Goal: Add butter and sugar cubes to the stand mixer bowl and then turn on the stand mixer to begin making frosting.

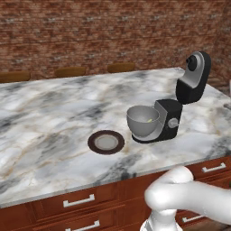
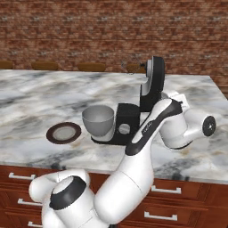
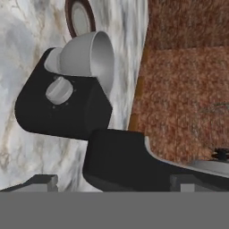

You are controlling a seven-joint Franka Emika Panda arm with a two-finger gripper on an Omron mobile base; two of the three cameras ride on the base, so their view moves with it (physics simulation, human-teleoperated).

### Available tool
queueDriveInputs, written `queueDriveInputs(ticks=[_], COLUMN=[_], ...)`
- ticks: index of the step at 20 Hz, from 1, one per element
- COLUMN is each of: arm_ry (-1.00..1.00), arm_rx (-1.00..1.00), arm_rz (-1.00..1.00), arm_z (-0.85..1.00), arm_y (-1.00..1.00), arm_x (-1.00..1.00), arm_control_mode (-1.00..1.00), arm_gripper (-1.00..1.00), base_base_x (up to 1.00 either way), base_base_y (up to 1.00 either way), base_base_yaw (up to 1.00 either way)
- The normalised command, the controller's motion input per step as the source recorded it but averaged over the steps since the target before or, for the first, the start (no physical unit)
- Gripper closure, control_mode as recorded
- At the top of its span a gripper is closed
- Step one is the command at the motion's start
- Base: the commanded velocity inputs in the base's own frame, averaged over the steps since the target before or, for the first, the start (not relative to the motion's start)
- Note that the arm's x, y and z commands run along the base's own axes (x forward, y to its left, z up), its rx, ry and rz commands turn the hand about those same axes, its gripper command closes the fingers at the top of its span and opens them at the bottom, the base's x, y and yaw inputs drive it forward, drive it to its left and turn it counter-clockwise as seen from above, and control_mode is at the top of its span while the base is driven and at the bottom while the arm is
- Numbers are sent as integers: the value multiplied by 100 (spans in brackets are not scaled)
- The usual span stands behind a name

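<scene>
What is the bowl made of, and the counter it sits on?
The bowl looks like brushed grey metal, with a smooth, soft sheen. The counter looks like polished marble: white stone with grey and tan veins. Both are rendered, so that is only a guess.

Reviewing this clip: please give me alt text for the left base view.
A black stand mixer, head tilted back, stands on a marble counter with its grey stand mixer bowl seated on the base. A round dark brown plate lies just left of it; brick wall behind.
</scene>
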Motion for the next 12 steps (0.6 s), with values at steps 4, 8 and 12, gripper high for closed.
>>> queueDriveInputs(ticks=[4,8,12], arm_ry=[0,0,0], arm_rx=[4,0,0], arm_rz=[9,9,9], arm_z=[0,0,0], arm_y=[-16,-11,-6], arm_x=[47,46,47], arm_control_mode=[-100,-100,-100], arm_gripper=[-100,-100,-100], base_base_x=[0,0,0], base_base_y=[0,0,0], base_base_yaw=[0,0,0])
